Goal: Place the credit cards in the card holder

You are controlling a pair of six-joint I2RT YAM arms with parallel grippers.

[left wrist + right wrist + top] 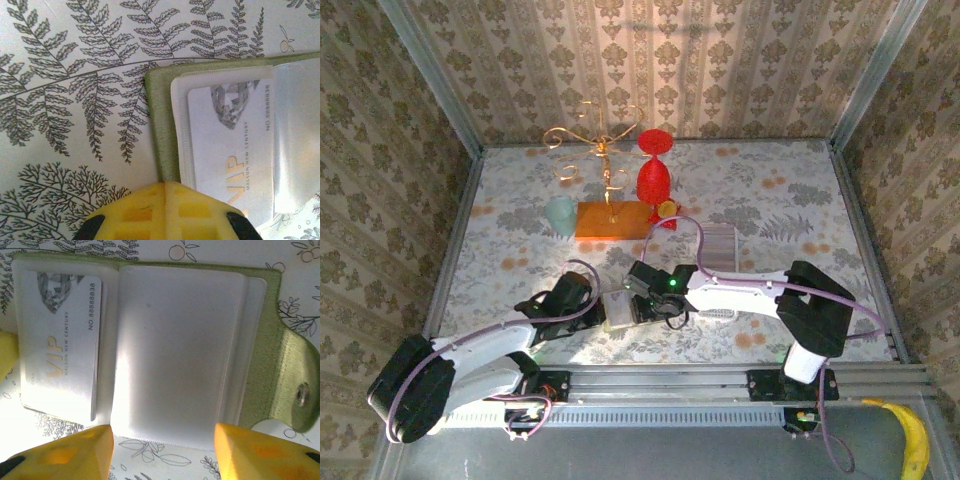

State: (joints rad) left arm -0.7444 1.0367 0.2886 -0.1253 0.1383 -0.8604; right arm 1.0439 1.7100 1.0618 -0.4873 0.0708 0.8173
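The card holder lies open on the fern-print cloth, its green cover spread under clear plastic sleeves. A whitish-grey credit card marked VIP sits inside the left sleeve, and the middle sleeve looks empty. My right gripper hangs open just off the holder's near edge, one yellow finger at each side of the middle sleeve. My left gripper is shut, its tips meeting at the holder's green edge beside the VIP card. From above, both grippers flank the holder. The blue and pinkish cards are out of view.
A pale striped flat rectangle lies behind the right arm. A gold jewellery stand on an orange base, a red goblet and a teal cup stand at the back. A banana lies off the table, near right.
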